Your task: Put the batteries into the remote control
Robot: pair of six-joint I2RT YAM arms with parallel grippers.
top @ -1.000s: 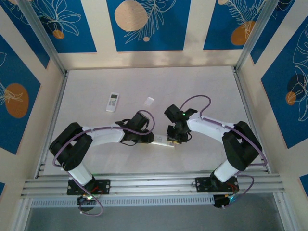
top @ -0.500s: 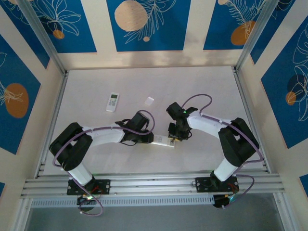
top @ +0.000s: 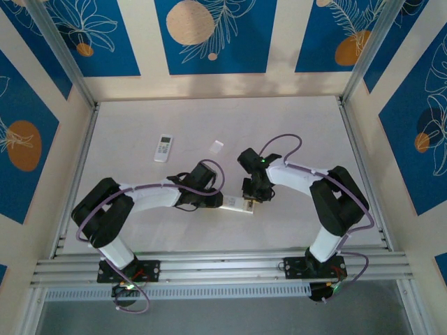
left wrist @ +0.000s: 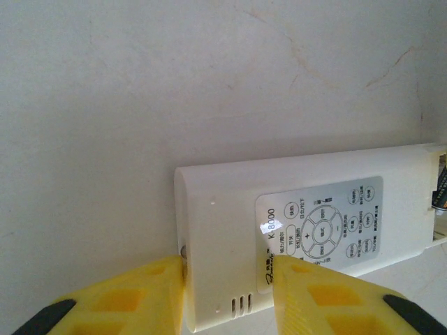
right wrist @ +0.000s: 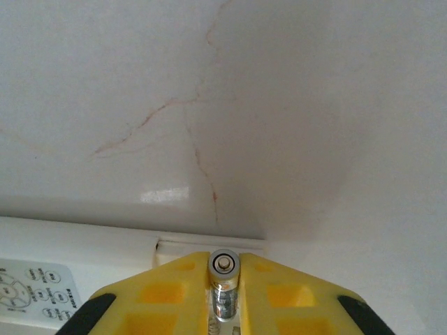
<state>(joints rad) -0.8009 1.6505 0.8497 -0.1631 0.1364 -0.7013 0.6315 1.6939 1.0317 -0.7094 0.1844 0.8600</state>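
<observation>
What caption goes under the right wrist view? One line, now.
The right gripper clamps a battery, tip toward the camera, at the end of the white remote.

The white desk shows faint hairline cracks in its surface and has metal rails along its left, right and near edges. A small white remote lies toward the far left corner, with a small pale flat piece apart from it to the right. A long white remote rests near the middle, closer to the near edge.
</observation>
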